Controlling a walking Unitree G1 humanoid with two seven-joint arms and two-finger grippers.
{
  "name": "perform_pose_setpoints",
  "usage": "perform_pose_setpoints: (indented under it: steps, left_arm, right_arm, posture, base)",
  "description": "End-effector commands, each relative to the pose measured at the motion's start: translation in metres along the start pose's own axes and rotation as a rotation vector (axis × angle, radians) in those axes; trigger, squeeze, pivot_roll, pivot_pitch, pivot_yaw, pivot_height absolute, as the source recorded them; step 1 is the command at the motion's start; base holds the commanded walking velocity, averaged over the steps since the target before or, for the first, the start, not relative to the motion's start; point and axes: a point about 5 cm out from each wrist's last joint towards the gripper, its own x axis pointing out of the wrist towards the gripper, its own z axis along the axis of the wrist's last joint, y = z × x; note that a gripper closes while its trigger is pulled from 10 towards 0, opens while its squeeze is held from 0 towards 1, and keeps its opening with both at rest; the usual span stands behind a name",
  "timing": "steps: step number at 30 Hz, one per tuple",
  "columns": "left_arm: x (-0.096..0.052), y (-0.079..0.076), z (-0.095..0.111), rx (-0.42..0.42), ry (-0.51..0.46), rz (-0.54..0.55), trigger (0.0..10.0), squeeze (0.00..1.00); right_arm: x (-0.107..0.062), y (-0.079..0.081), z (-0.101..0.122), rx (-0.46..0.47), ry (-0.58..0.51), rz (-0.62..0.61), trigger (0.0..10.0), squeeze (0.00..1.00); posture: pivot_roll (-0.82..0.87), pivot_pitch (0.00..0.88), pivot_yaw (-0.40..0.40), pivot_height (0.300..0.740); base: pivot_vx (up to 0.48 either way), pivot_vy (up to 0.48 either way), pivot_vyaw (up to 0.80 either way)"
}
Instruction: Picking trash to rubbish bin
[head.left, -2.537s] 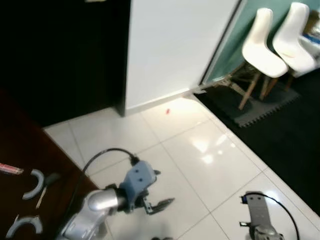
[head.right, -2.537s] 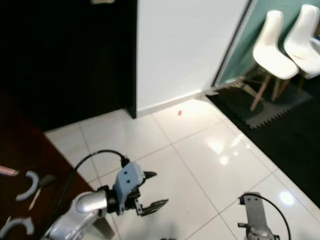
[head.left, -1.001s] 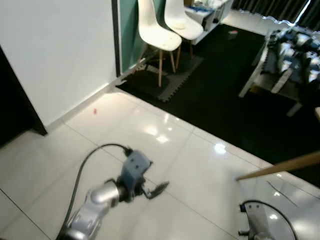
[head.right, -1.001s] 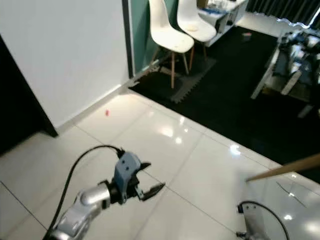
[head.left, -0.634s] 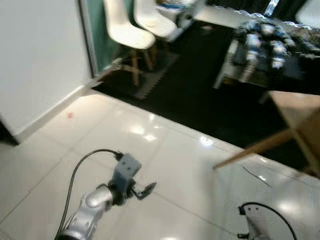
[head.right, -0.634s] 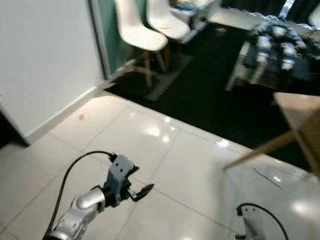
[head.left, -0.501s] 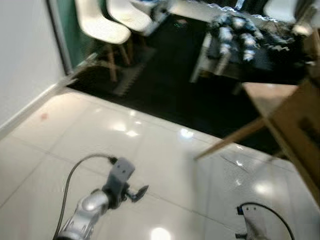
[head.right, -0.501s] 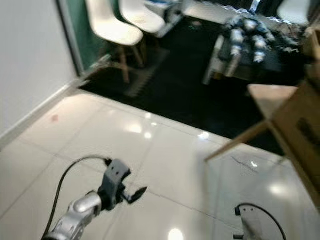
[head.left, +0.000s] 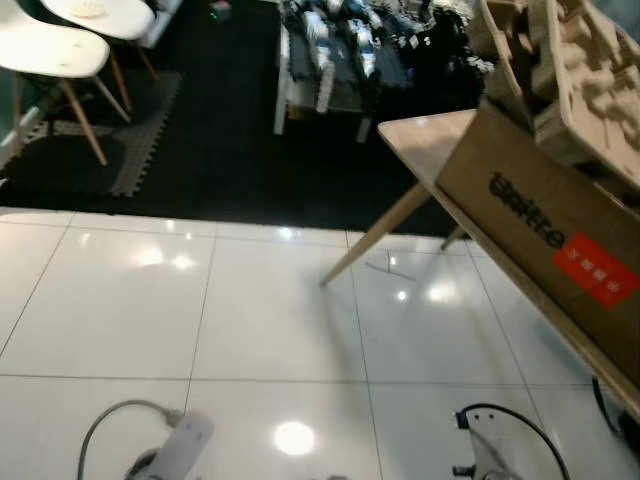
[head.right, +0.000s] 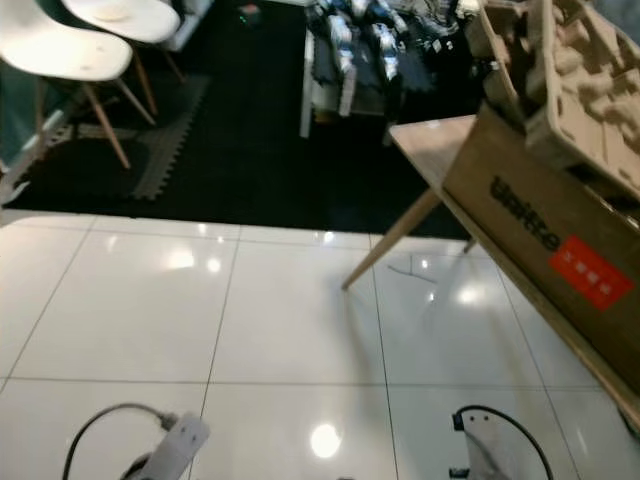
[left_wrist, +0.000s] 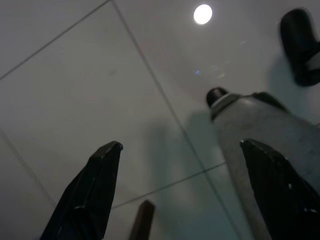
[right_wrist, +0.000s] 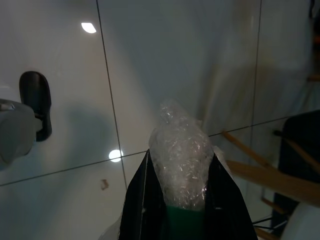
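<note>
A crumpled wad of clear plastic wrap (right_wrist: 181, 170) with a green part at its base sits between the two black fingers of my right gripper (right_wrist: 180, 157), which is shut on it above the white tiles. My left gripper (left_wrist: 180, 146) hangs low over the floor, fingers (left_wrist: 90, 195) spread wide and open with nothing between them. In the eye views, the left wrist (head.left: 185, 445) and its cable show at the bottom edge. The right wrist (head.left: 485, 460) shows at the bottom right.
A wooden table (head.left: 420, 140) on slanted legs stands to the right, bearing a cardboard box (head.left: 545, 235) and moulded pulp packing (head.left: 575, 60). White chairs (head.left: 55, 50) and a dark mat (head.left: 140, 150) lie far left. A low table of robot parts (head.left: 330, 50) stands behind. Glossy white tiles (head.left: 270, 320) lie ahead.
The camera has swung right, from the wall and chairs to the wooden table and box. My left arm has dropped to the bottom edge of the eye views.
</note>
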Motion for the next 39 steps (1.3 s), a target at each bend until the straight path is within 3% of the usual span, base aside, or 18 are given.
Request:
perform_pose_setpoints:
  steps: [1,4,8,15,31,34,35,36,39]
  left_arm:
    - [-0.002,-0.012,-0.015,-0.043,0.058,-0.026,10.0,0.00]
    - [-0.004,-0.022,-0.029,-0.073,0.109,-0.042,10.0,0.00]
    - [-0.009,-0.042,-0.046,-0.036,0.177,-0.092,10.0,0.00]
    - [-0.005,-0.041,-0.036,0.010,0.154,-0.096,10.0,0.00]
    - [-0.002,-0.041,-0.026,0.014,0.132,-0.092,10.0,0.00]
    - [-0.002,-0.043,-0.027,0.016,0.135,-0.100,10.0,0.00]
    - [-0.002,-0.043,-0.027,0.016,0.135,-0.100,10.0,0.00]
    - [-0.003,-0.044,-0.029,0.021,0.139,-0.105,10.0,0.00]
    - [-0.003,-0.044,-0.029,0.023,0.141,-0.106,10.0,0.00]
  right_arm:
    - [-0.001,-0.003,-0.012,-0.011,0.037,-0.008,10.0,0.00]
    - [-0.001,0.000,-0.016,-0.012,0.046,0.000,10.0,0.00]
    - [-0.002,0.002,-0.018,0.003,0.043,0.010,10.0,0.00]
    - [-0.001,0.000,-0.013,0.006,0.014,0.011,10.0,0.00]
    - [0.000,0.006,0.018,0.026,-0.101,0.054,10.0,0.00]
    - [-0.002,0.008,0.053,0.087,-0.270,0.112,10.0,0.00]
    - [-0.002,0.008,0.053,0.087,-0.270,0.112,10.0,0.00]
    - [-0.009,0.015,0.085,0.127,-0.422,0.235,10.0,0.00]
    - [-0.017,0.026,0.110,0.127,-0.539,0.384,10.0,0.00]
  posture:
    - [0.14,0.115,-0.071,0.740]
    - [0.14,0.110,-0.068,0.740]
    - [0.11,0.099,-0.055,0.740]
    - [0.10,0.082,-0.052,0.740]
    - [0.09,0.076,-0.041,0.740]
    - [0.08,0.082,-0.038,0.740]
    - [0.08,0.082,-0.038,0.740]
    - [0.08,0.084,-0.034,0.740]
    - [0.07,0.085,-0.033,0.740]
  base:
    - [0.000,0.000,-0.79]
    - [0.000,0.000,-0.79]
    - [0.000,0.000,-0.79]
    - [0.000,0.000,-0.79]
    - [0.000,0.000,-0.79]
    - [0.000,0.000,0.00]
    - [0.000,0.000,0.00]
    - [0.000,0.000,0.00]
    - [0.000,0.000,0.00]
